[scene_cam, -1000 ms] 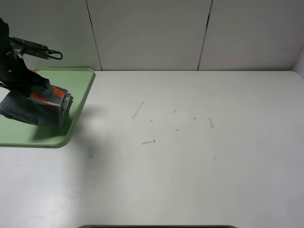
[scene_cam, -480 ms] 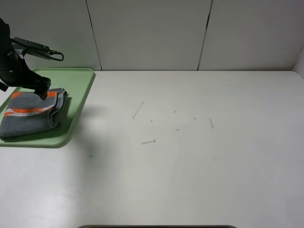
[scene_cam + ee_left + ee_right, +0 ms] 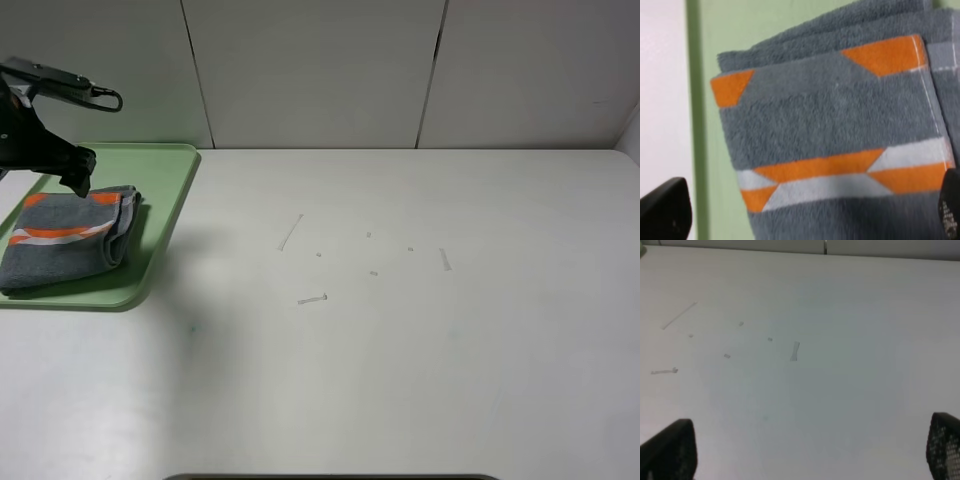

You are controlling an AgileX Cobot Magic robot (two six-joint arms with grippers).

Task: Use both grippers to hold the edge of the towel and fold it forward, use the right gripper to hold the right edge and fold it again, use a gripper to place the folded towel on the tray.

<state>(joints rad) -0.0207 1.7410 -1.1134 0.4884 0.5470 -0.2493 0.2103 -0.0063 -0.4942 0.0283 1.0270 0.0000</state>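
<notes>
We note the folded towel (image 3: 65, 237) lying flat in the tray (image 3: 165, 215), just below the left gripper (image 3: 60, 165), whose fingers stand apart, holding nothing. Its long axis runs roughly left-right, orange patches up.

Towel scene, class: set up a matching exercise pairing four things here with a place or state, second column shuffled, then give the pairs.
Column 1:
1. towel
2. tray
3. left claw
4. table

Column 2:
A. light green, at the table's left edge
B. open, above the tray
C. folded, lying on the tray
D. white, with small scuff marks

Pairs: 1-C, 2-A, 3-B, 4-D
</notes>
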